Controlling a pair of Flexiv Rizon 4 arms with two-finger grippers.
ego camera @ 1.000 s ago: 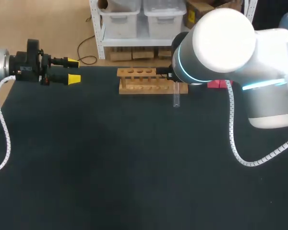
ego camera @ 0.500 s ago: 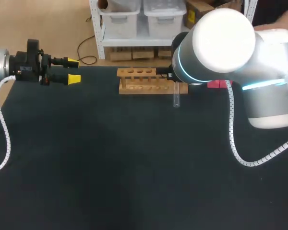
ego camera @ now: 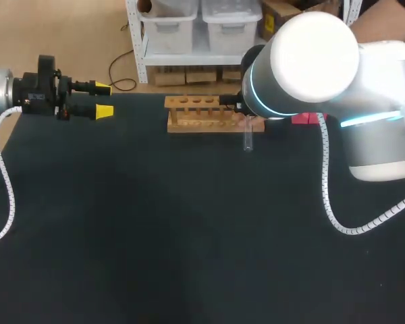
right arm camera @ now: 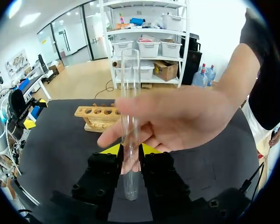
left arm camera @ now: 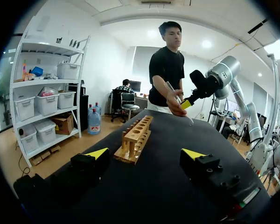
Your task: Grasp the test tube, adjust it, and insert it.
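1. You are in the adjusting step, as I judge it. The right gripper is gripping the tube: both fingers are pressing on its lower part from two sides, only the tube's width apart.
2. The tube is tilted between those fingers, its open mouth pointing away from the gripper and its rounded end hanging past the yellow tips. In the head view it is showing in the upper middle of the frame, overlapping the right end of the rack. None of the rack's holes is holding a tube.
3. A person's hand is reaching over the table and wrapping its fingers around the tube just ahead of the gripper. You are not the only one holding it, so I would wait for that hand to let go.
4. The left gripper is hovering at the upper left of the head view with its fingers spread wide, holding nothing and pointing toward the rack.
5. The next move, in my judgement, is calling for you to get the tube's rounded end pointing down, line it up over a rack hole and lower it straight in. A tilted tube would be catching on the wooden rim.
6. Counting: you are working with one tube, one rack, two grippers and one hand on the tube. The rack is showing a single row of holes, but I am not able to count them surely.
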